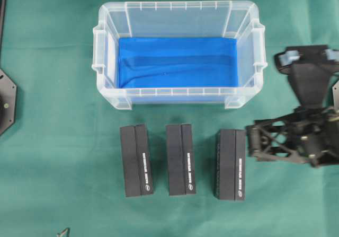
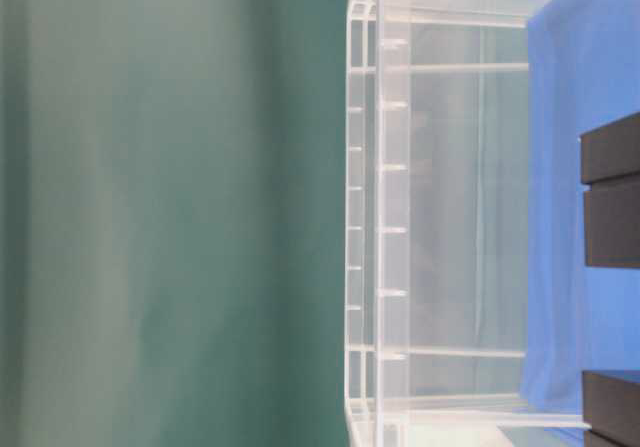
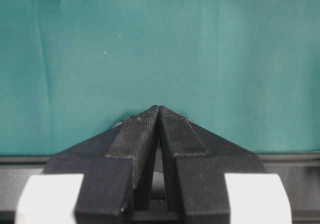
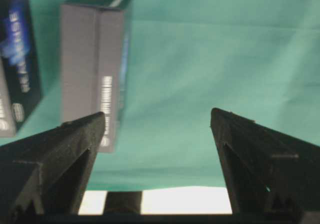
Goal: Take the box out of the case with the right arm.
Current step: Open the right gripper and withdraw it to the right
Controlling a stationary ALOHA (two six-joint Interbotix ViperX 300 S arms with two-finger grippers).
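Right gripper (image 4: 157, 121): fingers (image 4: 65, 149) spread wide, nothing between them, only green cloth (image 1: 47, 141) in the gap. From overhead it sits at the right edge, pointing almost straight down, tips just beside the rightmost box (image 1: 231, 164) but apart from it. In the right wrist view that box stands just past the left fingertip, with a second one further left at the frame edge. Three black boxes total in a row on the cloth: left box (image 1: 136, 160), middle box (image 1: 180, 159), and the rightmost, all in front of the case (image 1: 177, 10), well outside it. Case interior shows only the blue sheet (image 1: 177, 62). Left gripper (image 3: 159, 115): fingers (image 3: 137, 134) pressed together, tips meeting, empty, over bare cloth, well away from boxes and case.
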